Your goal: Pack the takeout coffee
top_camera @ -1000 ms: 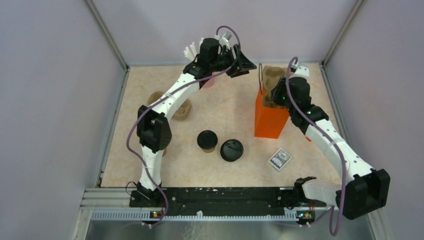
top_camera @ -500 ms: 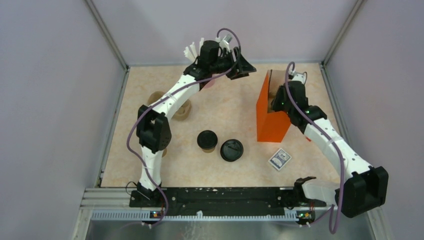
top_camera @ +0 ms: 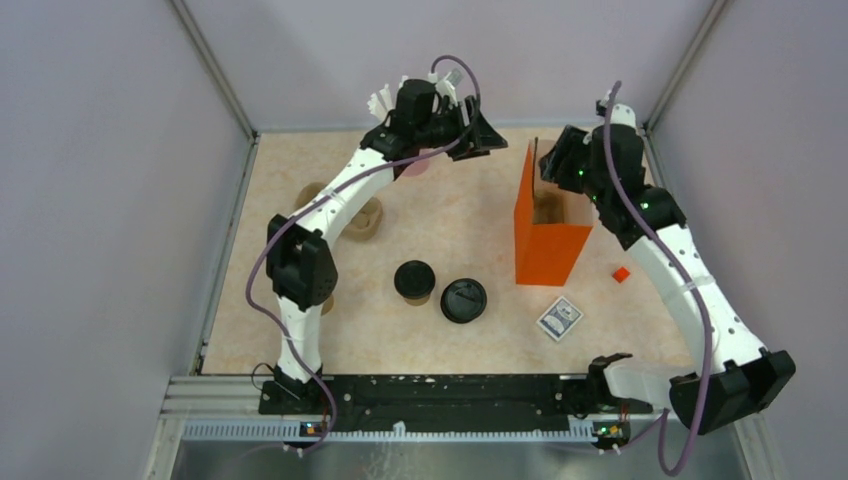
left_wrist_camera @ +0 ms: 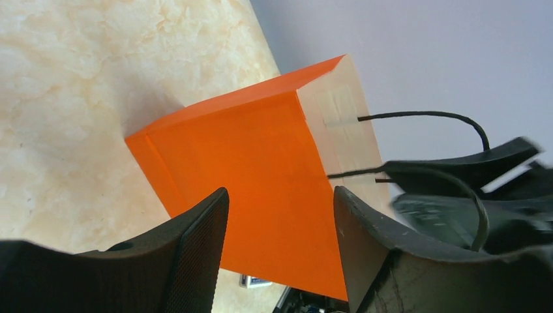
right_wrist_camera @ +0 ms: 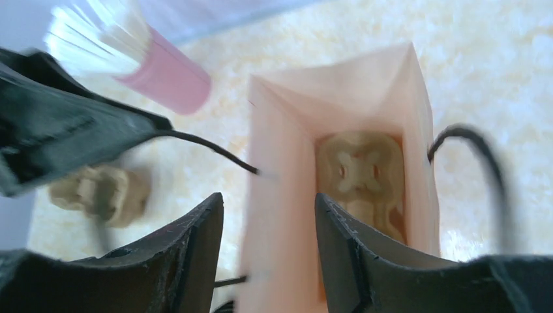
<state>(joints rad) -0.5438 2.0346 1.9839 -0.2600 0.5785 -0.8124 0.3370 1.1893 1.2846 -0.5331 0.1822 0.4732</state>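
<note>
The takeout coffee (top_camera: 413, 280), a short kraft cup with a black sip lid, stands upright mid-table, left of the orange bag (top_camera: 545, 230). The bag stands open with a pulp cup carrier (top_camera: 548, 208) inside it, also seen in the right wrist view (right_wrist_camera: 360, 175). My right gripper (top_camera: 560, 160) is open and empty above the bag's far rim, its jaws (right_wrist_camera: 270, 208) over the bag's left wall. My left gripper (top_camera: 482, 135) is open and empty at the back, left of the bag, facing its orange side (left_wrist_camera: 261, 176).
A flat black lid (top_camera: 463, 299) lies right of the coffee. A small card (top_camera: 559, 318) lies in front of the bag and a small red piece (top_camera: 621, 274) to its right. A second pulp carrier (top_camera: 355, 218) lies at the left. A pink cup (right_wrist_camera: 166, 78) stands at the back.
My right gripper has come up out of the bag and back, leaving the pulp carrier inside. The bag has shifted and stands squarer. The left arm has barely moved.
</note>
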